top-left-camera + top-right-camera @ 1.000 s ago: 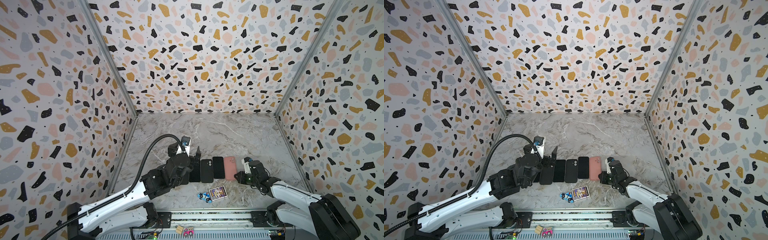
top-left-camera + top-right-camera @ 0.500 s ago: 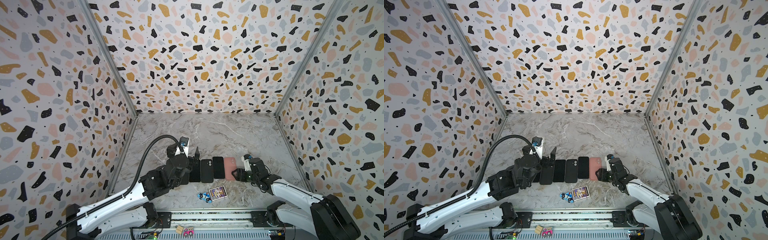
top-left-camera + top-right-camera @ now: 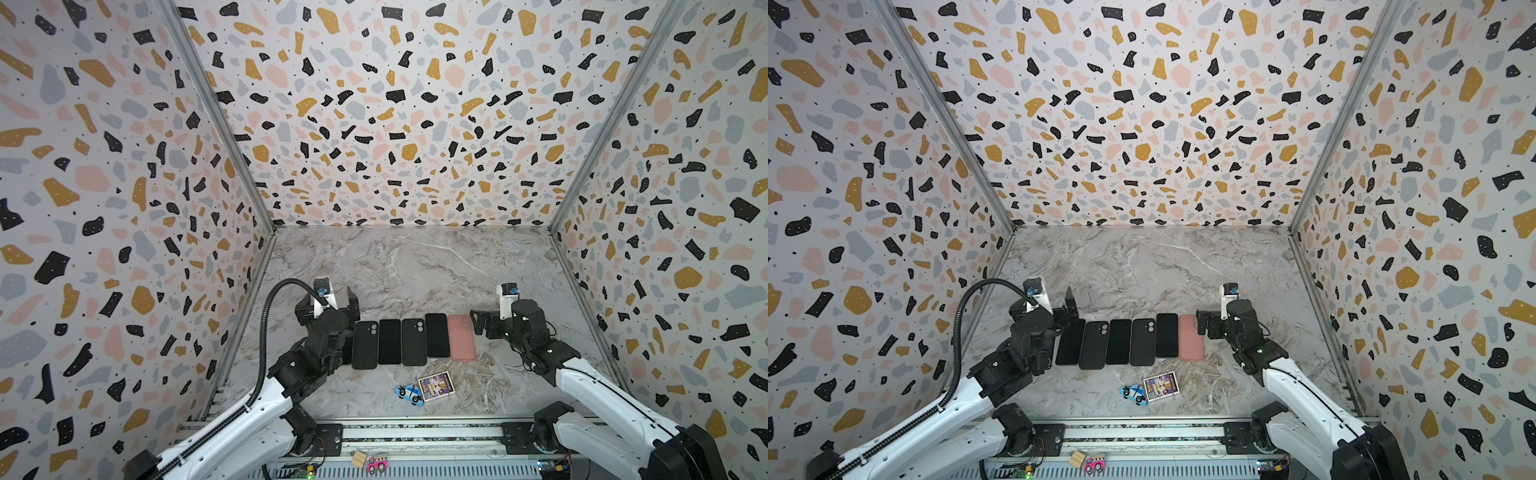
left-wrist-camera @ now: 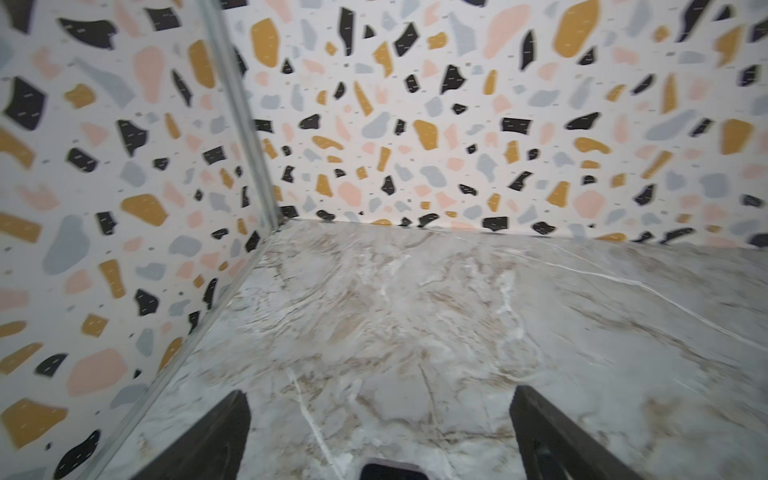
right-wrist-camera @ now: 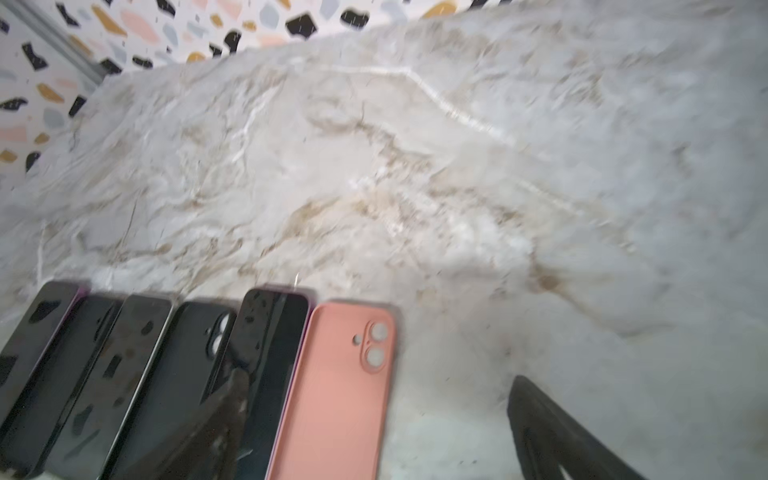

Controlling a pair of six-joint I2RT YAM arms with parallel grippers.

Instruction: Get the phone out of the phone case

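Grey-veined marble forms the bench [image 3: 415, 270], boxed in by walls [image 3: 395, 124] speckled black, mustard, pink and grey. Six flat items lie side by side in a row near the front. At the right end is a pink phone case [image 3: 461, 336], open side up, with two round camera holes at its far end. No phone sits inside it. Touching its left edge is a black phone [image 3: 437, 335], screen up, with a thin purple rim in the right wrist view. Further left come two black cases [image 3: 1143, 343] with camera holes and two more dark phones [image 3: 1119, 343].

The right hand [image 5: 380, 378] hangs just right of the pink case's far end, its fingers spread wide and holding nothing. The left hand [image 4: 380, 399] is at the left end of the row, also spread wide and empty.

Nearer the front lie a small colourful card [image 3: 435, 385], its print too small to read, and a blue and white toy car [image 3: 409, 393].
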